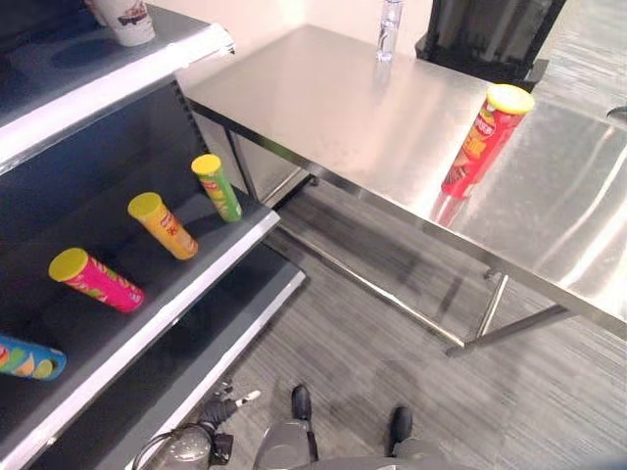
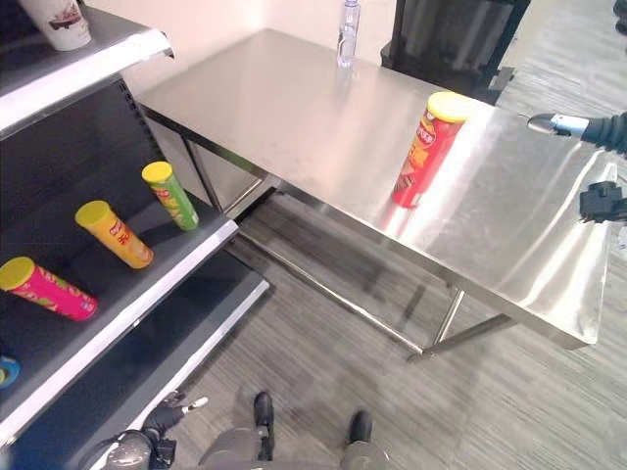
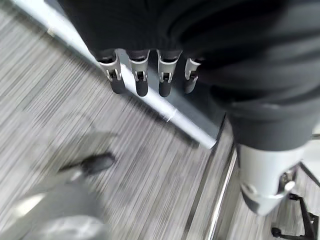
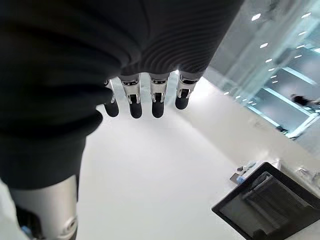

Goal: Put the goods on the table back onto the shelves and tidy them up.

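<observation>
Red can stands near the table front edge; both hands are open, empty.

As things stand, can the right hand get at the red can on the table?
Probably yes: the right hand, open, hovers above the table, with bare tabletop between it and the upright red can.

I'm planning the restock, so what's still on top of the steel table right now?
On the steel table stand a red chip can near the front edge and a clear bottle at the far edge. Nothing covers either.
</observation>
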You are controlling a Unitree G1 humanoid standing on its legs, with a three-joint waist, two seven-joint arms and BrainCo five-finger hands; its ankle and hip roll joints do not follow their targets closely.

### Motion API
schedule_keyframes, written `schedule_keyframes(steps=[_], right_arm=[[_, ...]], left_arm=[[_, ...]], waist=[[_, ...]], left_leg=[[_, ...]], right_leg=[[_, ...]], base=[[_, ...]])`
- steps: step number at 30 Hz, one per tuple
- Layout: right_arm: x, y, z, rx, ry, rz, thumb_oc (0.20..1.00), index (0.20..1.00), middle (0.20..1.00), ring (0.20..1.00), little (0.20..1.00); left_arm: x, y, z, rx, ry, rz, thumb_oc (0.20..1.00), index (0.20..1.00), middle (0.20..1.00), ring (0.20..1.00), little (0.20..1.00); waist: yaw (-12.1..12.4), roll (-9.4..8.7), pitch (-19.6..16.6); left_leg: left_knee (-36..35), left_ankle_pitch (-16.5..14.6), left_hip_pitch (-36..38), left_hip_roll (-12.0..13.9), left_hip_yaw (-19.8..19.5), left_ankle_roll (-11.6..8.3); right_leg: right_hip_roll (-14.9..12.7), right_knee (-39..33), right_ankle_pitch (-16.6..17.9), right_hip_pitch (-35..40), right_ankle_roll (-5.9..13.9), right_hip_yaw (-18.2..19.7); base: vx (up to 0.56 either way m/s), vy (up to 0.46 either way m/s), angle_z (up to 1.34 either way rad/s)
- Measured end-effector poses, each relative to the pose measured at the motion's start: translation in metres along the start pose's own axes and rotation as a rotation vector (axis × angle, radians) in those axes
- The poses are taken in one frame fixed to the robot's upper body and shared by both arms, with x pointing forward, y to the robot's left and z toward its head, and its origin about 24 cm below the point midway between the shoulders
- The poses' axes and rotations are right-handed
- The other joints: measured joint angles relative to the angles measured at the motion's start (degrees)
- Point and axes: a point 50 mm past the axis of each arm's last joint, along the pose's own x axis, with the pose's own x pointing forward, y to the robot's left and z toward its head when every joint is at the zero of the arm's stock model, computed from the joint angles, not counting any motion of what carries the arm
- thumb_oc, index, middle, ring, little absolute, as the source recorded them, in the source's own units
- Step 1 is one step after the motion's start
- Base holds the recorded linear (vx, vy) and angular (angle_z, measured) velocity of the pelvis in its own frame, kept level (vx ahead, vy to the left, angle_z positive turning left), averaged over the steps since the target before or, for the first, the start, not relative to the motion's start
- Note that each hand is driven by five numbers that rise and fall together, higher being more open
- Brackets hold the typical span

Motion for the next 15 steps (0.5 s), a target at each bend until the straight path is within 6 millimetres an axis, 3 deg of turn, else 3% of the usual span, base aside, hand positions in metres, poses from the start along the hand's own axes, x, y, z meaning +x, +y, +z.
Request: schedule_keyframes(steps=[2, 3, 5, 8, 11, 12, 14, 15], right_arm=[[0.000, 0.001, -0.001, 0.004, 0.004, -0.005, 1.000, 1.000, 1.000, 1.000, 1.000], [-0.001, 0.003, -0.003, 0.011, 0.011, -0.004, 1.000, 1.000, 1.000, 1.000, 1.000], [-0.001, 0.003, -0.003, 0.011, 0.013, -0.003, 1.000, 1.000, 1.000, 1.000, 1.000], [-0.004, 0.007, -0.004, 0.026, 0.015, 0.001, 1.000, 1.000, 1.000, 1.000, 1.000], [0.000, -0.006, 0.002, 0.008, -0.013, -0.046, 1.000, 1.000, 1.000, 1.000, 1.000], [0.001, -0.011, 0.001, 0.010, -0.013, -0.068, 1.000, 1.000, 1.000, 1.000, 1.000], [-0.004, -0.010, -0.002, 0.005, 0.007, -0.052, 1.000, 1.000, 1.000, 1.000, 1.000], [-0.009, -0.006, -0.007, 0.003, 0.034, -0.032, 1.000, 1.000, 1.000, 1.000, 1.000]], left_arm=[[0.002, 0.000, 0.009, -0.006, -0.035, 0.002, 1.000, 1.000, 1.000, 1.000, 1.000], [0.002, 0.000, 0.010, -0.014, -0.038, 0.005, 1.000, 1.000, 1.000, 1.000, 1.000], [0.006, 0.000, 0.021, -0.010, -0.063, 0.005, 1.000, 1.000, 1.000, 1.000, 1.000], [0.015, 0.004, 0.043, -0.002, -0.106, 0.024, 1.000, 1.000, 1.000, 1.000, 1.000], [0.017, 0.010, 0.063, 0.013, -0.177, 0.036, 1.000, 1.000, 1.000, 1.000, 1.000], [0.018, 0.009, 0.069, 0.015, -0.192, 0.033, 1.000, 1.000, 1.000, 1.000, 1.000], [0.016, 0.008, 0.065, 0.012, -0.191, 0.026, 1.000, 1.000, 1.000, 1.000, 1.000], [0.015, 0.009, 0.062, 0.016, -0.182, 0.028, 1.000, 1.000, 1.000, 1.000, 1.000]], waist=[[0.37, -0.13, 0.11], [0.24, -0.19, 0.21], [-0.32, -0.63, 0.68], [-1.09, -0.25, 1.53], [-1.37, -1.07, 2.36], [-1.27, -0.42, 3.02], [-1.49, -1.07, 2.85], [-1.73, -2.60, 2.91]], left_leg=[[-0.10, -0.32, 1.43, -0.44, 2.06, 1.57], [-0.15, 0.95, 1.42, -0.29, 2.49, 2.88], [-0.11, 0.40, 1.68, -0.28, 2.44, 3.54], [-0.34, 0.27, 1.97, 1.26, 1.08, 3.60], [-0.93, 0.15, 1.79, 0.98, -0.45, 3.64], [-1.25, 0.38, 1.94, 1.12, -2.02, 3.30], [-1.88, 0.68, 2.18, 0.93, -3.19, 2.19], [-2.19, 0.84, 2.85, -0.24, -4.21, 1.79]], right_leg=[[-1.03, 3.25, -0.02, -1.21, 0.91, 0.49], [-1.22, 5.05, -0.50, -2.34, 1.16, 0.24], [-1.45, 8.60, -0.84, -3.94, 1.63, 0.27], [-2.64, 19.83, -2.85, -9.02, 2.98, 0.60], [-4.48, 12.45, -3.13, -9.22, 2.70, 0.62], [-5.21, 8.55, -2.29, -9.44, 2.81, 1.40], [-4.96, 2.81, 0.22, -8.83, 3.83, 3.52], [-5.86, 0.30, 1.89, -8.00, 3.90, 3.45]], base=[[0.08, 0.121, -0.40], [0.01, 0.070, -0.25], [0.05, 0.020, -0.06], [0.06, -0.072, 0.19], [0.13, -0.156, 0.19], [0.19, -0.206, 0.31], [0.11, -0.112, 0.57], [0.13, -0.133, 0.72]])
